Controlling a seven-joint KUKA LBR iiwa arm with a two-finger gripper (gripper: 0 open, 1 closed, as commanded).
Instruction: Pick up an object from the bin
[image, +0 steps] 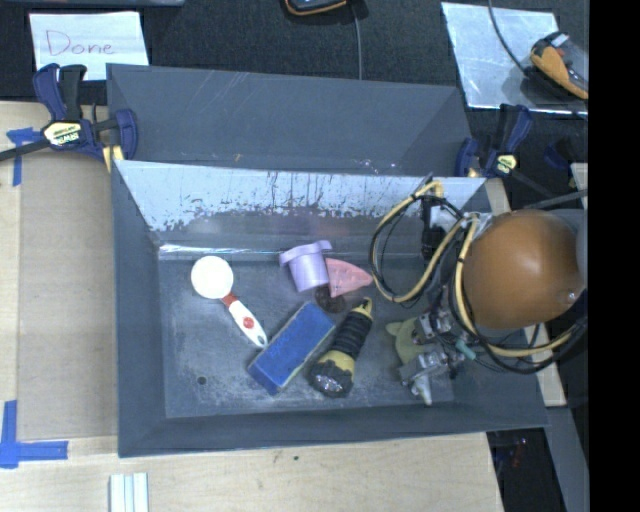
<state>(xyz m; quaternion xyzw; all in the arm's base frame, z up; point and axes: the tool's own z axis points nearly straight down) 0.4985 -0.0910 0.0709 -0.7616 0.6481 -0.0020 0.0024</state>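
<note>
1. Your gripper (425, 375) sits low in the lower right of the bin (140, 330); you cannot tell whether it is open or closed.
2. Nearest to it is the black-and-yellow flashlight (342, 352), just to its left.
3. Further left lie a blue block (292, 345) and a white spoon (222, 288); above them, a purple cup (306, 265) and a pink piece (347, 276).

In bin (200, 385): spoon (226, 292) left, block (292, 346) mid w/ torch (342, 357) just right, cup (306, 266) behind, hand (422, 385) far right.
</note>
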